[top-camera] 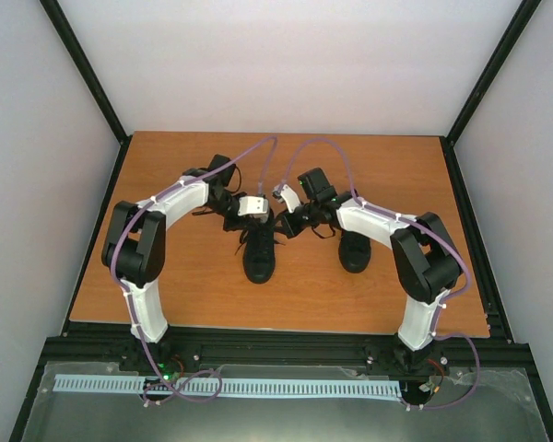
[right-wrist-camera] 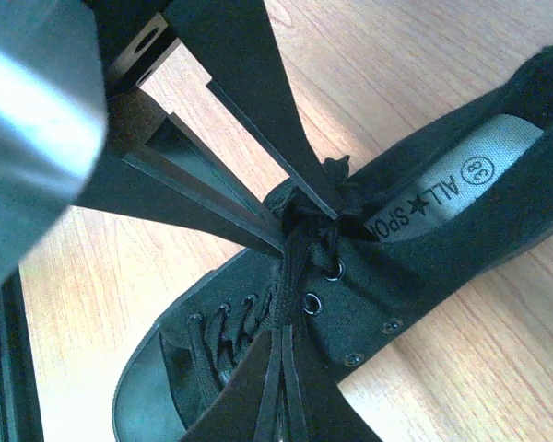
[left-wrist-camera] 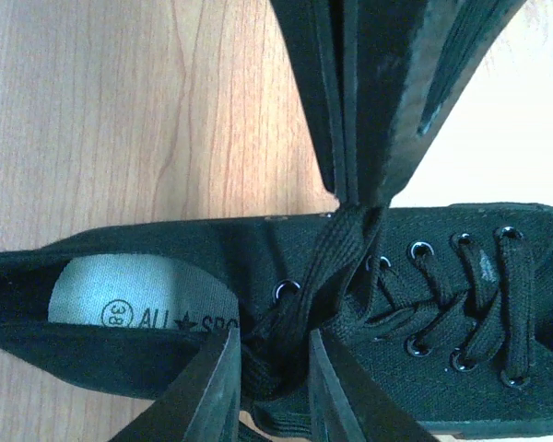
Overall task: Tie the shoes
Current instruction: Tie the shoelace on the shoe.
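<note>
1. A black canvas shoe [top-camera: 258, 261] is seen near the middle of the wooden table [top-camera: 194, 295], with its toe turned toward the arm bases.
2. A second shoe [top-camera: 354, 250] is seen just to its right, partly covered by the right arm.
3. The left gripper [left-wrist-camera: 275, 343] is held low over the first shoe's top eyelets. Its jaws are partly open around a bunch of the laces [left-wrist-camera: 343, 247] at the throat of the shoe.
4. The right gripper [right-wrist-camera: 284, 350] is held just beside the left one, over the same shoe. Its jaws are pressed together on a flat strand of the laces, which is stretched straight from the top eyelets.
5. The lower eyelets are seen threaded crosswise down to the toe.
6. A pale insole [left-wrist-camera: 120, 293] printed with the number 38 is visible inside the shoe's opening.
</note>
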`<state>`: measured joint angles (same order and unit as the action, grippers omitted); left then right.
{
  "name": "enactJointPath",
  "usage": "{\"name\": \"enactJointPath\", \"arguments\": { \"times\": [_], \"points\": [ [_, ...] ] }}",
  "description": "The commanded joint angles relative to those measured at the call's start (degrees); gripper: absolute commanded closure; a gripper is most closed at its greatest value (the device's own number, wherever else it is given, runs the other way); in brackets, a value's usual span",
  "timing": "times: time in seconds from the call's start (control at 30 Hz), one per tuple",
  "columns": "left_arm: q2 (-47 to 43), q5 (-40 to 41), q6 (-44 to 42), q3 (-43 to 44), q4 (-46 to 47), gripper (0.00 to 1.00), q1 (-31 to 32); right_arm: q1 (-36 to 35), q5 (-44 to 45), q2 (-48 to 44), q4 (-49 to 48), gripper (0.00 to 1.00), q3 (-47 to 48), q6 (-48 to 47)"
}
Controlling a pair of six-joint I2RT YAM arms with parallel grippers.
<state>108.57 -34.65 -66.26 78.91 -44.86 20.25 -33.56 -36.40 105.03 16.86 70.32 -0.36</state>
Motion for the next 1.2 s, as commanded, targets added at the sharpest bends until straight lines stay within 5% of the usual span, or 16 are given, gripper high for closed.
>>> {"name": "enactJointPath", "arguments": {
  "times": [0.0, 0.2, 0.3, 0.5, 1.17],
  "points": [
    [1.03, 0.77, 0.25, 0.19, 0.87, 0.76, -0.21, 0.5, 0.71, -1.73, -1.19, 0.97, -1.04, -0.08],
    [-0.97, -2.32, -0.01, 1.58, -2.13, 0.48, -1.1, 0.95, 0.22, -0.61, -1.48, 0.97, -1.1, 0.09],
    [-1.6, -2.68, 0.51, 3.34, -3.81, 0.43, -2.52, 0.95, -0.02, -0.36, -1.56, 0.97, -1.0, 0.18],
    [-0.97, 2.95, 2.3, 2.29, -2.73, 0.41, -5.91, 0.99, -0.24, -0.01, -1.48, 0.97, -0.74, 0.01],
    [3.83, 8.82, 4.58, -4.3, 1.57, 0.36, -3.44, 0.96, -0.35, 0.2, -1.04, 0.97, -0.02, 0.09]
  ]
}}
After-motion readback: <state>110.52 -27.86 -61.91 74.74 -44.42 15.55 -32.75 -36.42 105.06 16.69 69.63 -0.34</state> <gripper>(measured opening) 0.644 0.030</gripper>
